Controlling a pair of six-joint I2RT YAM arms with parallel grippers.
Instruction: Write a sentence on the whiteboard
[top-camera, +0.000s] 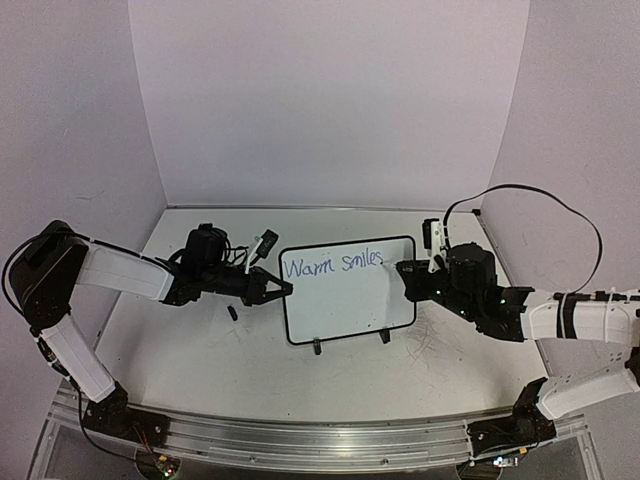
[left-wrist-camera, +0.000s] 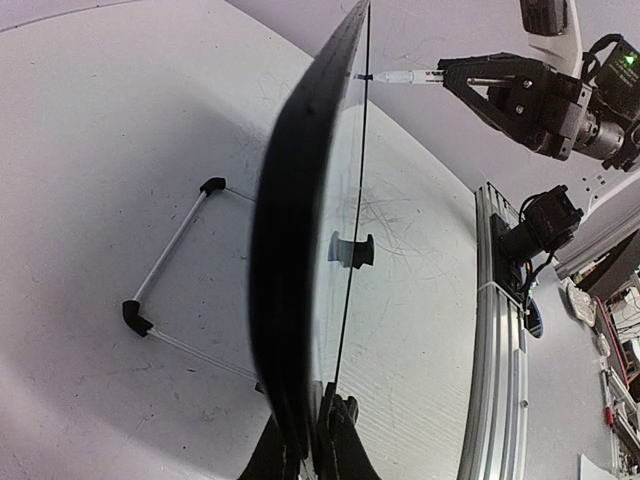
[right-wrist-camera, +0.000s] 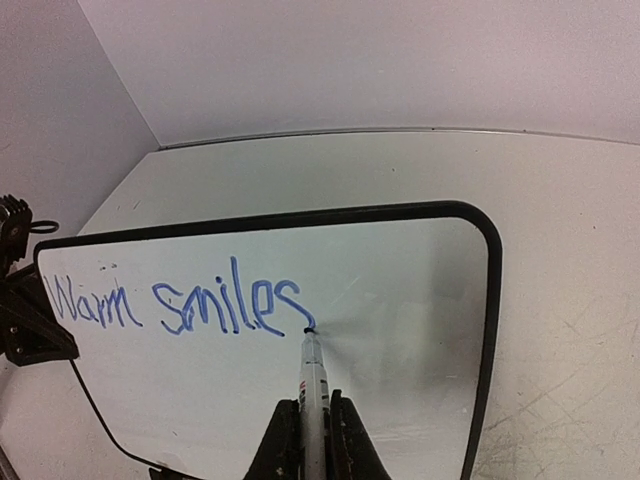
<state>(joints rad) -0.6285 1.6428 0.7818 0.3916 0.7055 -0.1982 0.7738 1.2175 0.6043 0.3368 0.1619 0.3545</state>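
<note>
Scuffed white tabletop (top-camera: 190, 355) under pale walls (top-camera: 330, 100) held a glossy black-framed whiteboard (top-camera: 350, 305), left gripper (top-camera: 280, 289) pinching its nine-o'clock edge, right gripper (right-wrist-camera: 312, 408) clamping a marker (right-wrist-camera: 312, 360) beside blue writing (top-camera: 332, 264).

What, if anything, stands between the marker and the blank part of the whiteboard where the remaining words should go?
Nothing visible does. The right gripper holds the marker with its tip at the whiteboard just after "smiles", and the surface beside and below the writing is bare. The left gripper grips only the left edge.
</note>
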